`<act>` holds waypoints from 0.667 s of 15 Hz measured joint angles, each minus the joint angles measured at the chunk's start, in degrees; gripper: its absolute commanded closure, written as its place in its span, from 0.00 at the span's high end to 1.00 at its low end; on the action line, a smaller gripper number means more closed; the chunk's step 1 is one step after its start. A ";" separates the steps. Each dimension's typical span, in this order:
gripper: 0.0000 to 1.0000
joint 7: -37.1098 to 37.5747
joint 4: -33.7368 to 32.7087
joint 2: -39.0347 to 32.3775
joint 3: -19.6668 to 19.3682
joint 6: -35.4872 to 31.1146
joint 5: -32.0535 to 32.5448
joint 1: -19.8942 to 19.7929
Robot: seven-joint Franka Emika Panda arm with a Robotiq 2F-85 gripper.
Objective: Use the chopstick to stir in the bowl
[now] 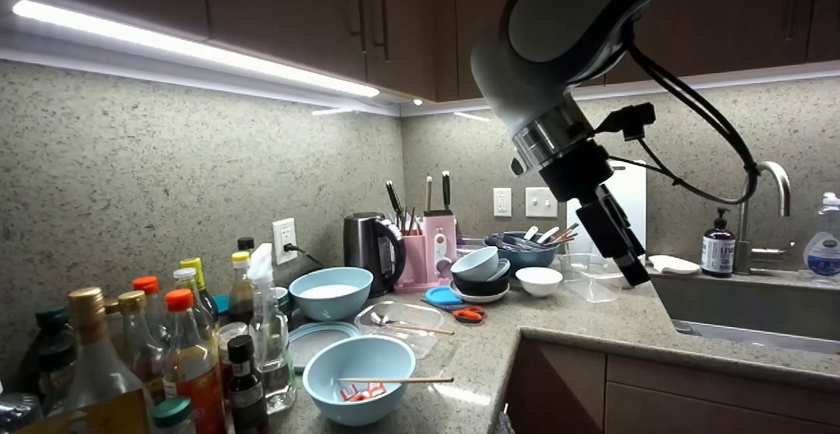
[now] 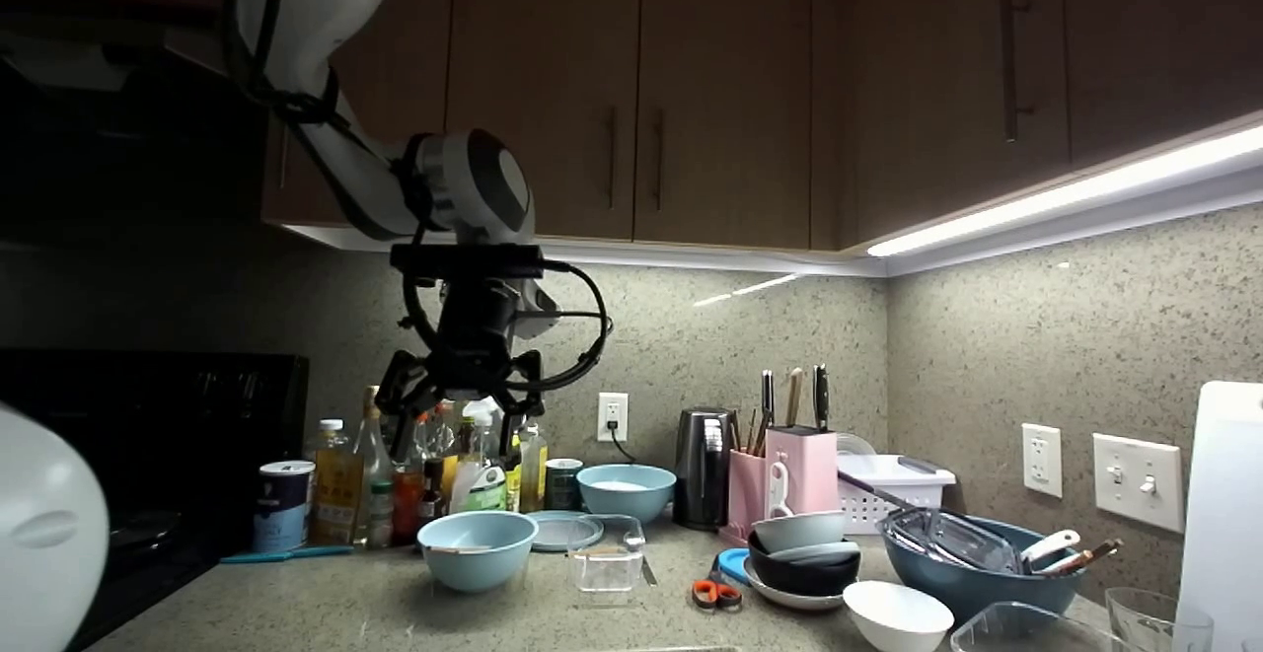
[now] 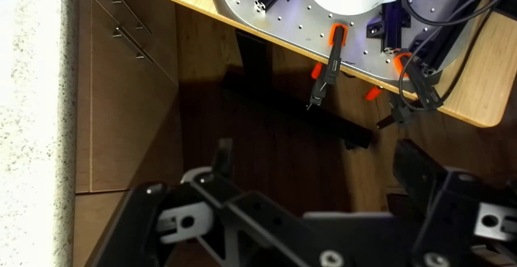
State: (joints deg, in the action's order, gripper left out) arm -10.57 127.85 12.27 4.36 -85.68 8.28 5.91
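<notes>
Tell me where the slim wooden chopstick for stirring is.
In an exterior view, at lower middle, the slim wooden chopstick rests across the right rim of the front round light-blue bowl, one end inside by the red-and-white pieces.

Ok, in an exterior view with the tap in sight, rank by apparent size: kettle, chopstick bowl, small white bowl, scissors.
Largest to smallest as they look:
Bowl with the chopstick (nearest the camera, which helps)
Kettle
White bowl
Scissors

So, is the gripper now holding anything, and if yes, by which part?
Nothing is held: the gripper is open and empty; the chopstick lies apart from it, sticking out of the bowl.
</notes>
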 measured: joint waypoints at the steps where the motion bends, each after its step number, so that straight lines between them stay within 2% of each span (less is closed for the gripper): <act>1: 1.00 0.00 0.00 -0.01 0.00 0.00 0.00 0.01; 5: 1.00 -0.15 0.01 -0.51 0.44 -4.94 -1.43 0.96; 10: 1.00 1.62 -0.54 -5.35 3.41 -19.88 -1.62 3.54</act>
State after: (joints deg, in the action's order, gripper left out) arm -8.95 127.31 6.93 7.77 -105.56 6.66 9.45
